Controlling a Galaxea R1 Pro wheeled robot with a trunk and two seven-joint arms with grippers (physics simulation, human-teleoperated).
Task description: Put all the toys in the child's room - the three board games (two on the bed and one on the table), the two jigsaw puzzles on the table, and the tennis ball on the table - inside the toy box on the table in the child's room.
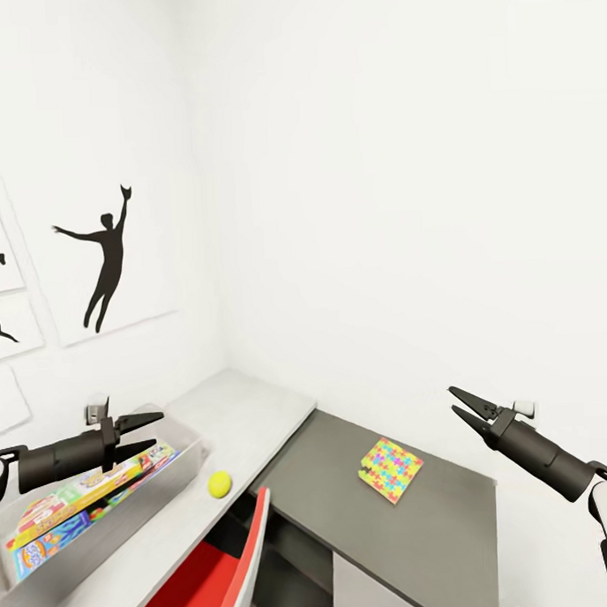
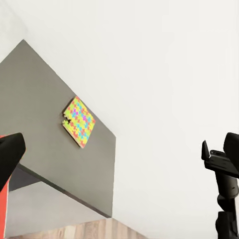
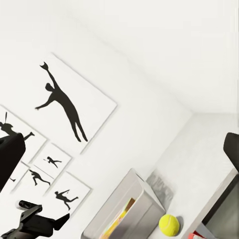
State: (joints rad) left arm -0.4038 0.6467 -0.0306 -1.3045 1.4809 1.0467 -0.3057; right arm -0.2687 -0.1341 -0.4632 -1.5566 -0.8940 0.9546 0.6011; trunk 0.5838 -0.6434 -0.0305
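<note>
Your right gripper (image 1: 463, 405) hangs with jaws spread and empty above the far end of the dark-grey surface (image 1: 454, 526), and the jigsaw puzzle (image 1: 390, 469) lies flat just below and inboard of it, turned corner-on to you, so the right arm is the nearer one. Your left gripper (image 1: 148, 434), jaws likewise spread and holding nothing, hovers over the toy box (image 1: 182, 463) on the pale surface (image 1: 246, 407); the tennis ball (image 1: 219, 484) rests just beside the box's outer wall. Printed game boxes (image 1: 78, 503) already lie in the box, but their lettering is too small to read.
</note>
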